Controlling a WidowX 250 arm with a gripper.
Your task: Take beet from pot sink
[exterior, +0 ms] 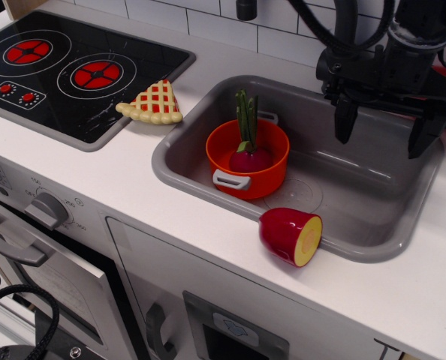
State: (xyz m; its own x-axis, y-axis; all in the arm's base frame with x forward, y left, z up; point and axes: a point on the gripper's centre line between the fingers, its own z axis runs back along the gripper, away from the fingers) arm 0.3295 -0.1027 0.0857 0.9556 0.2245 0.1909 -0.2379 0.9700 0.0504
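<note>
"What sits on the white counter (208, 75)?"
"A lattice pie slice (154, 104) lies between the black hob (65, 71) at the left rear corner and the grey sink (179, 178); a red half-fruit (289, 235) rests by the sink's front rim."

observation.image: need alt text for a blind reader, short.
A toy beet sits inside an orange pot at the left end of a grey sink, while the robot's hand hangs open above the sink's right side, holding nothing. A red half-fruit rests on the sink's front rim; a pie slice lies beside the stove.
</note>
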